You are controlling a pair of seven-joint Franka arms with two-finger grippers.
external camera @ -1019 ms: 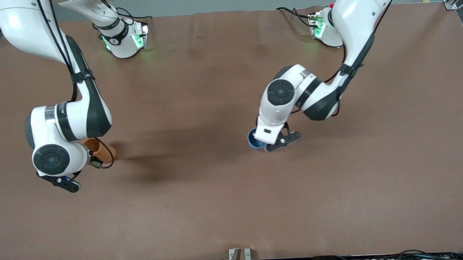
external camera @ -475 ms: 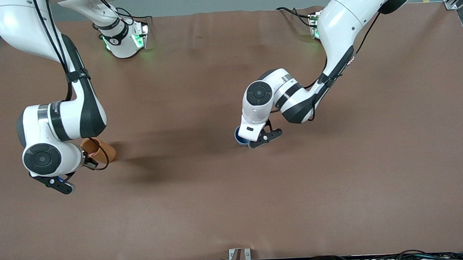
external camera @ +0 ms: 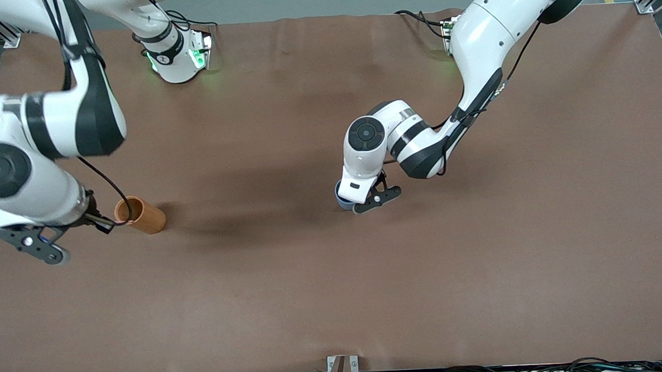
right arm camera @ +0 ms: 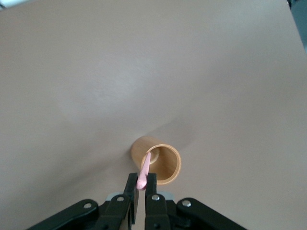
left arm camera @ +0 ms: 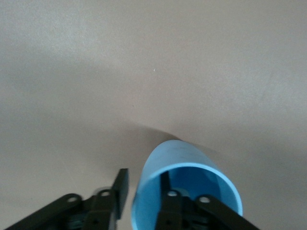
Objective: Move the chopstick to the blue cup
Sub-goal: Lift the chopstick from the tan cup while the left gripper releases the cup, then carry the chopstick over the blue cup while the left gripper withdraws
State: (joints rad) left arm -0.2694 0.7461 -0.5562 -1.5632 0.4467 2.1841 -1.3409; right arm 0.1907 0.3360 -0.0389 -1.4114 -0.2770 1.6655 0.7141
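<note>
My right tool [right arm camera: 142, 189] is clamped on the pale-pink chopstick [right arm camera: 144, 168], over the brown desk [external camera: 479, 246] beside the orange-brown wooden cup [external camera: 140, 215]; only a short foreshortened length of the stick shows in the right wrist view, its tip overlapping the wooden cup's rim there, and I cannot tell whether it touches; in the front view a bit of the stick shows at my fingertips; the right arm comes down its end of the desk, elbow bent, wrist turned downward, partly cut off by the frame edge. My left tool [left arm camera: 144, 201] straddles the wall of the blue cup [left arm camera: 165, 165], one finger inside, one outside with a visible gap, so the jaws stand parted, not pinching; the cup's lower part is cut off in the wrist view, and in the front view only a sliver of it peeks out beneath my left wrist near the desk's middle; the left arm reaches in folded, forearm angled down.
</note>
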